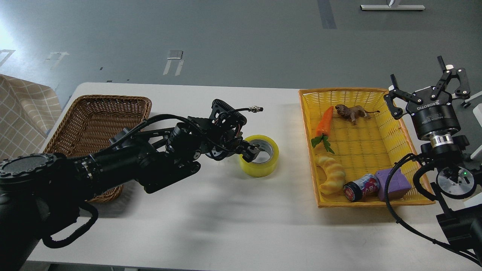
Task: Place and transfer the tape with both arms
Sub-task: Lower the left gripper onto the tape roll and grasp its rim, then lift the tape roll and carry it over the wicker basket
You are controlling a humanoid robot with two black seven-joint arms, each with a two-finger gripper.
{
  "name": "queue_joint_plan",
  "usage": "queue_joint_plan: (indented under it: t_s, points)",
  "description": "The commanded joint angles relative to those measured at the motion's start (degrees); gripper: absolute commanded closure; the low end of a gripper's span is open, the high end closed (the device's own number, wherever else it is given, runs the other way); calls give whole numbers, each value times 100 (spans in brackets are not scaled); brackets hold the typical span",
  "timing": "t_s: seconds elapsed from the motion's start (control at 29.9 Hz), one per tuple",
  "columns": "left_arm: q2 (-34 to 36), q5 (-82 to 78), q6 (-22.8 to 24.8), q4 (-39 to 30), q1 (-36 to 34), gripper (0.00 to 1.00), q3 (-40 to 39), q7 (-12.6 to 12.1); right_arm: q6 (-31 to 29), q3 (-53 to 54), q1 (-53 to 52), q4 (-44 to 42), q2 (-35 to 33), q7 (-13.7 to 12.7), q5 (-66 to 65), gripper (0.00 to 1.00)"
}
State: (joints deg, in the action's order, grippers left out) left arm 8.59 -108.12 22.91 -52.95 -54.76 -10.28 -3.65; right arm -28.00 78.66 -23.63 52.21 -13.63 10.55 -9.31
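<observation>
The tape [263,163], a yellow roll with a grey-white core, lies flat on the white table [226,226] near its middle. My left gripper [249,150] is down at the roll's left wall. One finger [253,152] sits inside the core; the other is hidden on the outside behind the dark wrist, so I cannot see whether the wall is pinched. My right gripper [423,75] is open and empty, fingers pointing up, to the right of the yellow basket and far from the tape.
A brown wicker basket [94,113] stands at the left under my left arm. A yellow basket [361,94] at the right holds a carrot [325,120], a toy lion [352,112], a croissant toy [331,173], a can [361,187] and a purple block [391,184].
</observation>
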Motion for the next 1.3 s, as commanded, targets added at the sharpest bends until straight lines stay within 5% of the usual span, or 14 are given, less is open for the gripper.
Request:
queue_joint_plan:
  t_s: [0.0,0.07,0.17,0.23,0.27,1.0,1.27]
  points:
    - [2,10,3,39,0,42,52,-13,0,0,-2,0,1,0,0,0]
    - [2,10,3,48,0,45,52,-22,0,0,-1,9,1,0,0,0]
    - [-7,2,3,56,0,64,61,-31,0,0,7,0,1,0,0,0]
    - [2,-7,3,65,-9,93,70,-31,0,0,7,0,1,0,0,0]
    - [2,2,12,65,-9,100,87,-22,0,0,-1,0,1,0,0,0]
    - [204,555,56,-58,-764,100,149,66,0,18,7,9,62,0,0,0]
    - [687,766,56,-102,-1221,100,131,347,0,18,-2,9,89,0,0,0]
